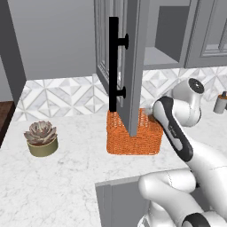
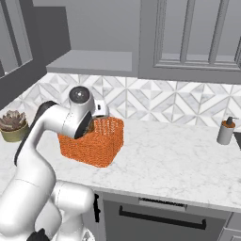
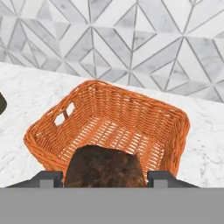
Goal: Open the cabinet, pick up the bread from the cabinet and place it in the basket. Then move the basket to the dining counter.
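Two steps look done: the cabinet door stands open, and the hand pinches the bread just above the basket on the marble surface. Releasing the bread and carrying the basket to the dining counter remain.

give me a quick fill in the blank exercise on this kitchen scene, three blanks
1. The hand grips the ____ between its fingers.
2. It hangs above the orange basket, whose inside is ____.
3. The cabinet door stands ____.

Missing words: bread; empty; open
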Available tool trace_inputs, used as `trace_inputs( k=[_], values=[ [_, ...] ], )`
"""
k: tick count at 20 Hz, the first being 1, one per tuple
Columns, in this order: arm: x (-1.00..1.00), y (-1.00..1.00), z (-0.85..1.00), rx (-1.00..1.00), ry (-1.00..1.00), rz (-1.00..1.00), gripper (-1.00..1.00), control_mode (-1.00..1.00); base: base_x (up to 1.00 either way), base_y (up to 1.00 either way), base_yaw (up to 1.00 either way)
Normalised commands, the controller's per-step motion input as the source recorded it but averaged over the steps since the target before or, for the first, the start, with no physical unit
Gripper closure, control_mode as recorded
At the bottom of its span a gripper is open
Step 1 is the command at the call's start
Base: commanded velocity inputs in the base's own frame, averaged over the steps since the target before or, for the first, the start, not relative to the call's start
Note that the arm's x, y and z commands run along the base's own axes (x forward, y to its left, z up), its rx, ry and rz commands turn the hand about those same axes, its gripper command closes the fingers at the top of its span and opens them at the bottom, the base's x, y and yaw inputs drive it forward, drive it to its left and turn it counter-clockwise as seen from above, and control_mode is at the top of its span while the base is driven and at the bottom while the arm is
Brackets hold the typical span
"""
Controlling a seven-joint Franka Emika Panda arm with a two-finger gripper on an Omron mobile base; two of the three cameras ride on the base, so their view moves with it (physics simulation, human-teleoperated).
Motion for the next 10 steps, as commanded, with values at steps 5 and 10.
trace_inputs(
  k=[5, 10],
  values=[
    [0.4, 0.12, -0.42, 0.0, 0.04, 0.0, 1.0, -1.0, 0.0, 0.0, 0.0],
    [0.42, 0.31, -0.45, 0.0, 0.0, 0.0, 1.0, -1.0, 0.0, 0.0, 0.0]
  ],
)
